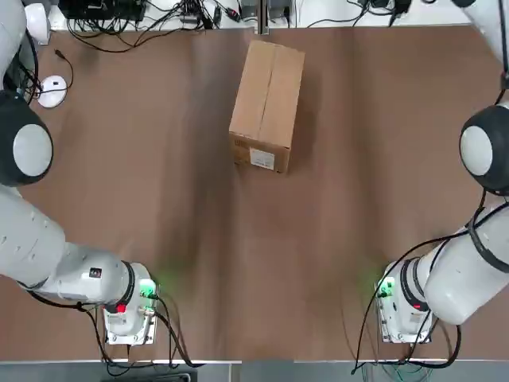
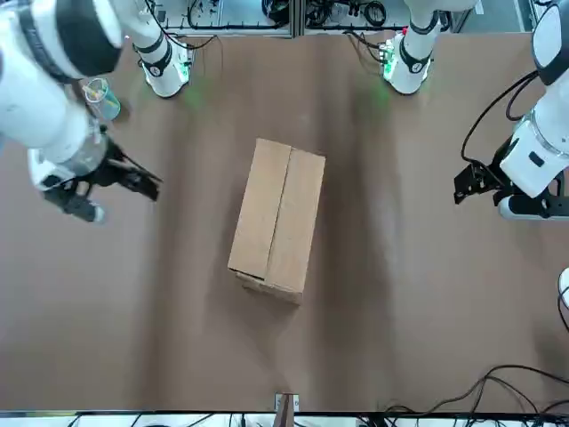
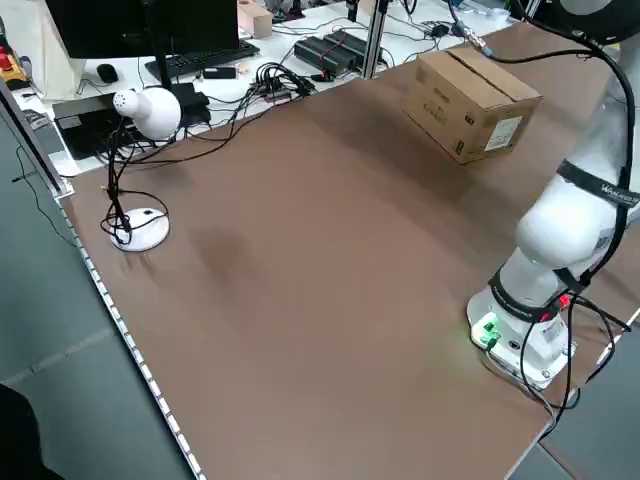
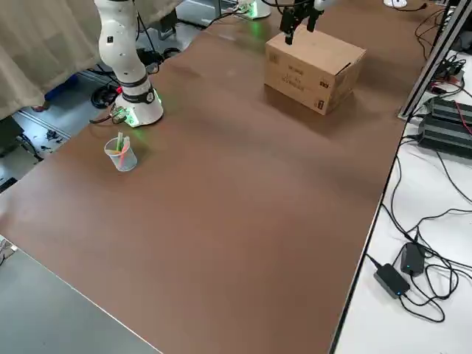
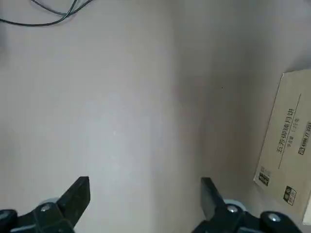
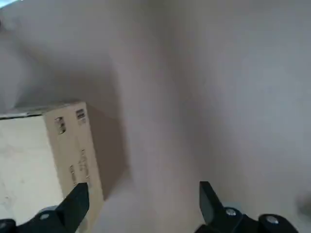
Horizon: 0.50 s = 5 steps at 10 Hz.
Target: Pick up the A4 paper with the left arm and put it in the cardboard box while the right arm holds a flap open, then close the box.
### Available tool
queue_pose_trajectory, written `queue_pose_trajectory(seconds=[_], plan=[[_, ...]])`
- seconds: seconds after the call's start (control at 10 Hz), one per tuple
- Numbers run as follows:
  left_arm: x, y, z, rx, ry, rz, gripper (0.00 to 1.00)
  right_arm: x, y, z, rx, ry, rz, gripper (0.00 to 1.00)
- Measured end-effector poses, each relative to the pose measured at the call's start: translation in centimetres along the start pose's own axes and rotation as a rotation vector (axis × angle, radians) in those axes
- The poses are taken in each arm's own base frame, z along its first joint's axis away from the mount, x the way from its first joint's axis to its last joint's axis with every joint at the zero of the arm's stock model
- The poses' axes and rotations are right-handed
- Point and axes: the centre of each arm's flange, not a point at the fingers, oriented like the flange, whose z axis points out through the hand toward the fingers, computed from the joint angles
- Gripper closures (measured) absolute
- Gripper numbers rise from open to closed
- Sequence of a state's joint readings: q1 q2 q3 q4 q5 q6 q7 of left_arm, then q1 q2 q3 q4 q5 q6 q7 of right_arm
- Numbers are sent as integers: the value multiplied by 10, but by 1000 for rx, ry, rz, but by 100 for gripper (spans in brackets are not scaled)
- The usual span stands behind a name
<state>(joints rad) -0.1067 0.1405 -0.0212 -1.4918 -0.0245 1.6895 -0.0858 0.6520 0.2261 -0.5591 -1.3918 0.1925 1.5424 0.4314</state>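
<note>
Now the cardboard box (image 1: 267,105) stands closed — long axis running away from the arms.

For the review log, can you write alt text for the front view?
A closed cardboard box stands mid-table on the brown table, flaps folded shut. The right gripper, open, hangs at the picture's left, clear of the box; the left gripper hangs open at the right. A small cup stands behind the right arm.
</note>
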Motion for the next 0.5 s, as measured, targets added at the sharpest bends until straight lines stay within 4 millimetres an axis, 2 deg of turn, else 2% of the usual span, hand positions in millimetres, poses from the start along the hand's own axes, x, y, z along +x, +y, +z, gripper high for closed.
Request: queue_pose_trajectory(seconds=[0.2, 0.4, 0.5], plan=[[0, 2, 2, 0, -3, 3, 0, 30, 72, -21, -3, 21, -17, 0], [1, 3, 4, 0, -7, 4, 0, 55, 139, -21, -9, 18, -58, 0], [1, 4, 5, 0, -8, 6, 0, 62, 159, -18, -21, 14, -77, 0]])
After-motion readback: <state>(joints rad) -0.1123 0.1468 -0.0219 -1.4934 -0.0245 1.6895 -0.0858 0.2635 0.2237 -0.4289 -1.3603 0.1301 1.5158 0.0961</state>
